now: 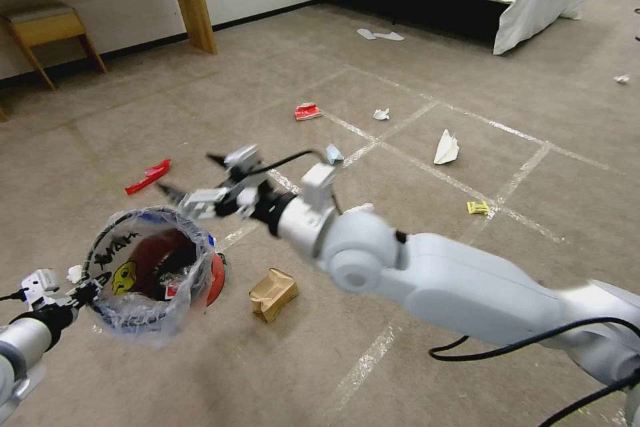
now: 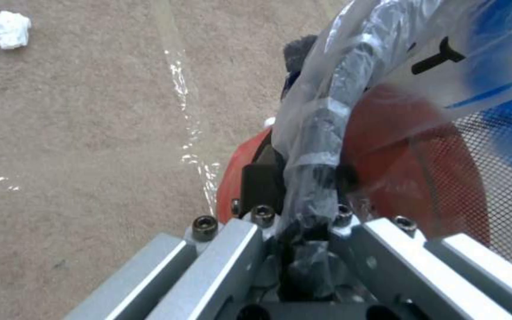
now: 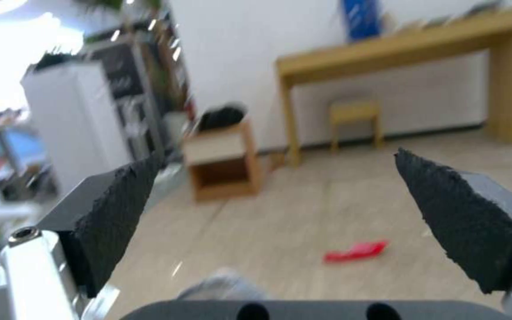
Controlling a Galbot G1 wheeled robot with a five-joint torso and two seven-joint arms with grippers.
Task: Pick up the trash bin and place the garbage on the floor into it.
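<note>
Nearest, at the lower left, the left gripper (image 1: 93, 282) is clamped on the bagged rim of the trash bin (image 1: 152, 267), holding it tilted above the floor (image 1: 413, 373). Black letters on its liner (image 2: 440, 55) are too warped to read. Just right of the bin lies a crumpled brown paper bag (image 1: 273, 293). The right gripper (image 1: 190, 180) hovers over the bin's far rim, its fingers spread apart and empty. Judging by this, the bin is in hand and collecting is under way; the bag seems the closest next target, needing a reach down. Farther off lie a red wrapper (image 1: 148, 175), a yellow packet (image 1: 477, 207) and a white paper wad (image 1: 381, 114).
</note>
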